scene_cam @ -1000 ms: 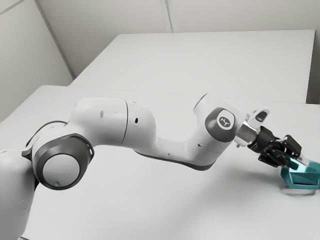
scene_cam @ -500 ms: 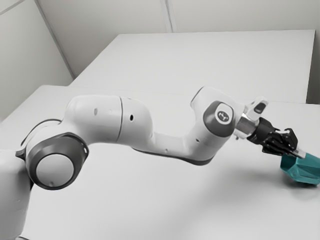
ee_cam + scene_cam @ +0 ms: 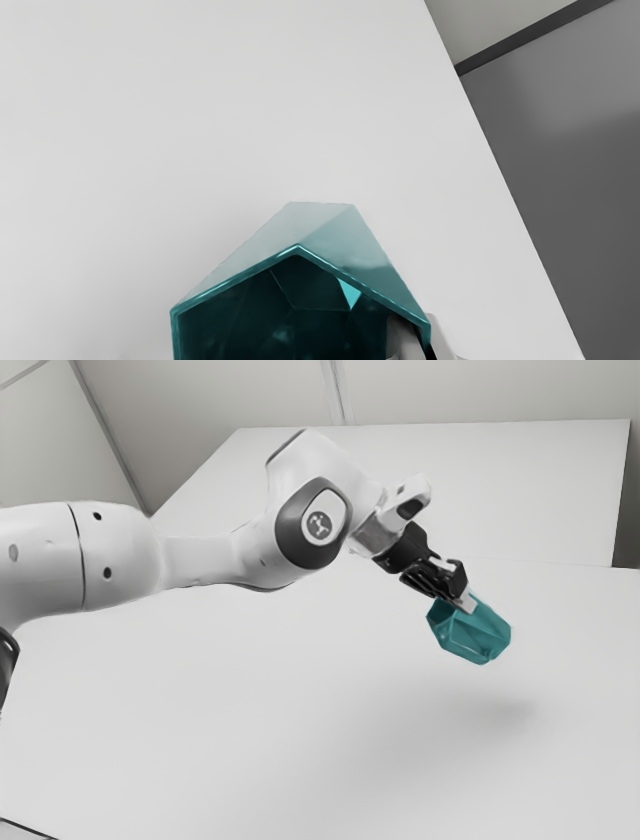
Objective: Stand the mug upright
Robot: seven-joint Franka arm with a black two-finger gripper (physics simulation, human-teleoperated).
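A logo [image 3: 320, 524] marks the arm [image 3: 309, 465]; no readable text.

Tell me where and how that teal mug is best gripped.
Pinch the mug's wall at the rim, I'd say, coming from its open end. The mouth faces the gripper and the wall looks thin, so one finger fits inside, the other outside, as now.

Lab-like room — robot arm [image 3: 110, 565] — white tables [image 3: 250, 730] — pale panelled walls [image 3: 220, 390]
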